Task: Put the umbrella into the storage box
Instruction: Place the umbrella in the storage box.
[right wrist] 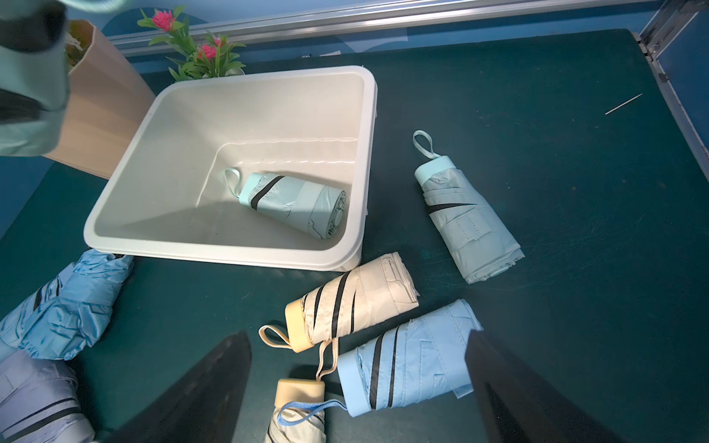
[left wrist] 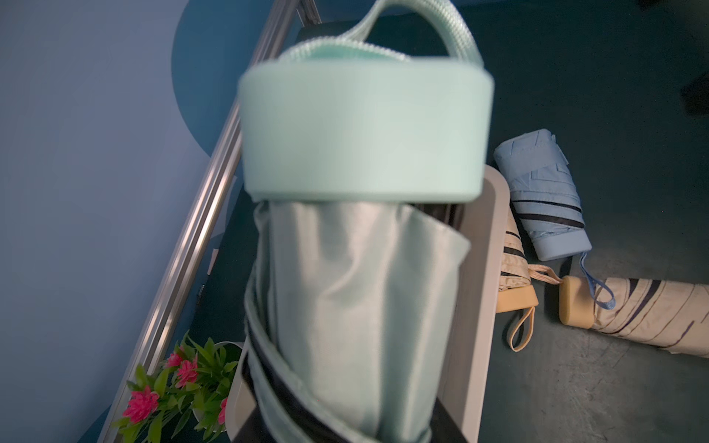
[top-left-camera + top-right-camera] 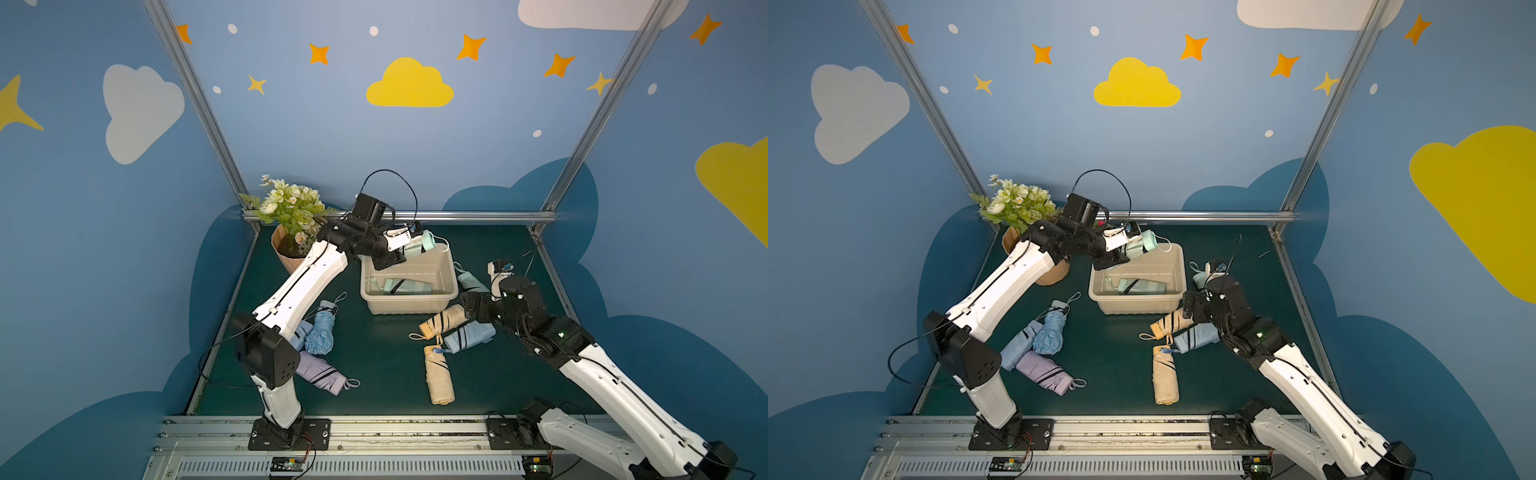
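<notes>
The mint-green folded umbrella point(image 3: 424, 246), with its rounded handle cap and wrist loop, hangs in the air over the middle of the far side of the beige rectangular plastic storage box point(image 3: 409, 308). The left gripper point(image 3: 409, 249) has its jaws clenched around the fabric body. The long axis is tilted. The cap end points up and away from the arm, toward the box's far rim, and the canopy end sits lower in the jaws. It runs roughly along the box's long side, so I judge the coming move turns on lowering it and drawing it slightly toward the near side, clear of the rim.

The left arm is the one over the box. The right gripper point(image 1: 356, 339) hovers off the box's right end, jaws spread wide and empty, above a cream black-striped folded umbrella point(image 1: 356, 303) and a sky-blue folded umbrella point(image 1: 410, 368) on the dark green surface point(image 1: 575, 191).

Both top views show the height above the box. The left wrist view shows blurred fabric and a strip of rim. The right wrist view and both top views show the box floor, where a second mint-green umbrella point(image 1: 291, 203) lies by the near wall.
</notes>
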`<state>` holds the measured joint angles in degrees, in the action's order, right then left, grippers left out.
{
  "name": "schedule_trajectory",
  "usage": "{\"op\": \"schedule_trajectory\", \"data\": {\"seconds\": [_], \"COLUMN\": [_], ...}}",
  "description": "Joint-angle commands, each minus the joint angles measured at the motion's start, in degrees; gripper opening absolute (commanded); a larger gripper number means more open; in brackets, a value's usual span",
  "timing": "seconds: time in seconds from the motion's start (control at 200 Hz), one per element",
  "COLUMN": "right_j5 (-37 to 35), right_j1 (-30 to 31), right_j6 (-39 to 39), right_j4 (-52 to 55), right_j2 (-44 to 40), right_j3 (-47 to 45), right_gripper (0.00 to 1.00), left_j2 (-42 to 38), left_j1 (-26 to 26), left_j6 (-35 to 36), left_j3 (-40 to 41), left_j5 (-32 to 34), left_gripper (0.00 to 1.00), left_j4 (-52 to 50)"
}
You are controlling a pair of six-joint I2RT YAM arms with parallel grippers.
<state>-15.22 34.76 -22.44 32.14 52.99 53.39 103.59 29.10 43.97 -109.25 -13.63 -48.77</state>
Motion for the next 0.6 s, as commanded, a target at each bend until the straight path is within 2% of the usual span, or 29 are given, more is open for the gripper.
{"op": "schedule_trajectory", "data": {"seconds": [0.0,0.28,0.596], "right_j5": [0.7,1.7,1.4], "right_j1": [-1.2,-3.2,-5.1], "right_j6": [1.7,2.4,4.3], "right_j4": [-1.3,-0.6,0.7], "right_j2": [-1.1,-1.3,0.0], "right_j3": [-0.4,-0.5,2.0], "right_gripper": [0.94,0.94,0.94], "left_j2": [3.2,15.2,23.2], "left_j1": [-0.2,1.1,2.0], "left_j6": [6.2,9.3,10.8], "left_j3": [-3.7,-10.3,-10.5], "left_j5": [-3.2,0.8,3.7], "left_gripper": [0.03,0.03,0.05], "left_j4": [-5.5,-8.0,-9.8]}}
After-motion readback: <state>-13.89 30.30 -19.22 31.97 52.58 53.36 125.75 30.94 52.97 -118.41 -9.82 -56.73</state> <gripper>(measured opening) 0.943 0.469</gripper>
